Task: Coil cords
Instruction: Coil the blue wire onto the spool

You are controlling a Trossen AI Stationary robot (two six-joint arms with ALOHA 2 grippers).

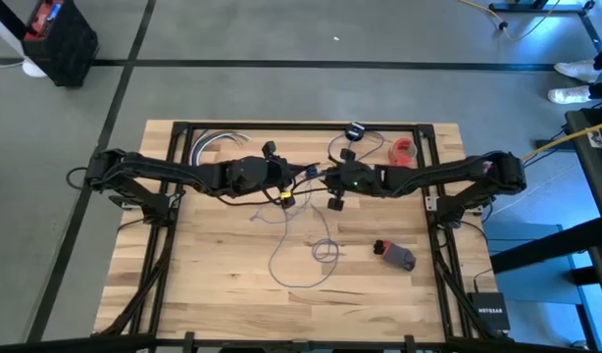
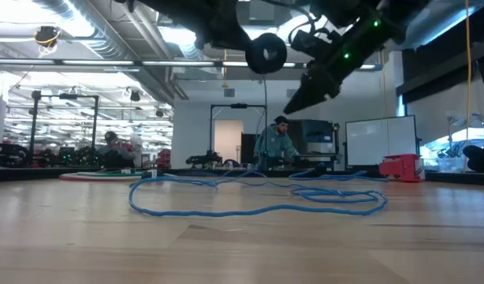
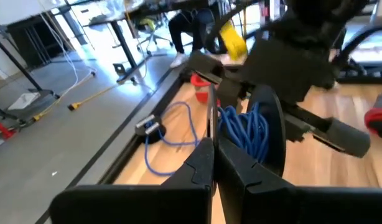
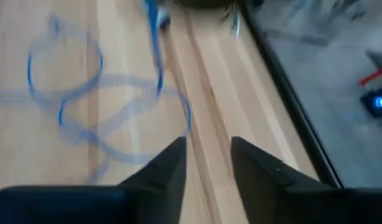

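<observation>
Left gripper (image 3: pixel 214 163) jaws together, right gripper (image 4: pixel 208 163) jaws apart, above cord (image 1: pixel 301 257).

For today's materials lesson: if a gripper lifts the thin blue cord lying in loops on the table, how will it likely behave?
Probably floppy: the cord lies in loose, wandering loops on the table, so lifted parts would likely sag and trail. Probably light for its length, being very thin. It may tangle, since its loops cross one another.
</observation>
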